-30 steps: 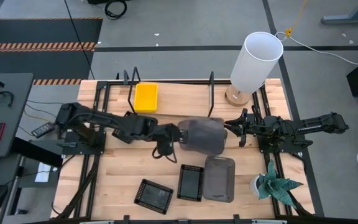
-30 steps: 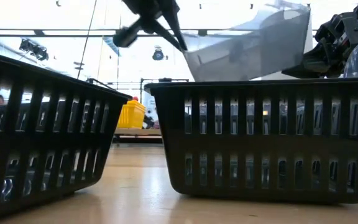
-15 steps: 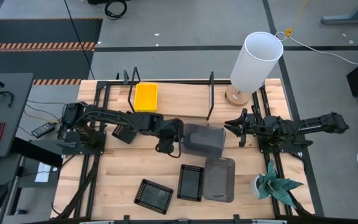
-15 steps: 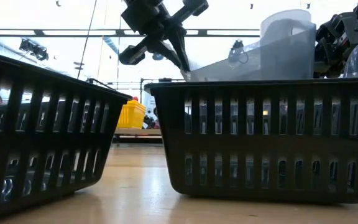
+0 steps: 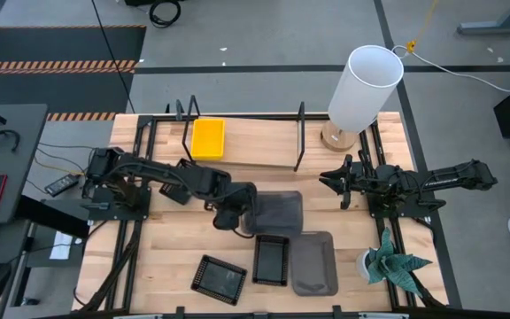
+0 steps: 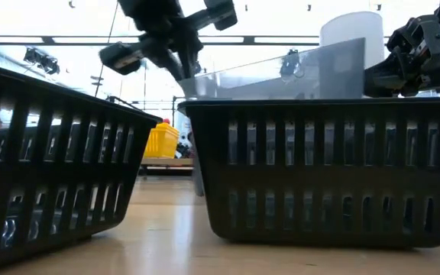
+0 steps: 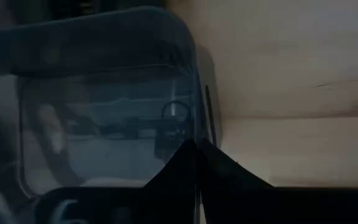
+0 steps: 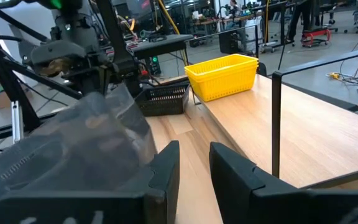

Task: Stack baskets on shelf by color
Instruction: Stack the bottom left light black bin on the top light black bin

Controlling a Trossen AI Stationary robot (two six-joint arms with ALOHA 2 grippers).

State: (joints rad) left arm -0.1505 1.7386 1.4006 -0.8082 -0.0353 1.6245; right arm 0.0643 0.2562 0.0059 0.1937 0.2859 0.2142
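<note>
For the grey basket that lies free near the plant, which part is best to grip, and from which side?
Probably the short rim of the free grey basket nearest the right gripper, from above: it lies flat, mouth up, with a black mesh basket close along one long side.

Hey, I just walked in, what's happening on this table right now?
The left claw is shut on the rim of a grey basket in the middle of the table, just in front of the shelf. Only two nested yellow baskets stand on the shelf. A second grey basket and two black mesh baskets lie on the near side of the table. The right claw waits open beside the shelf's right end.
</note>
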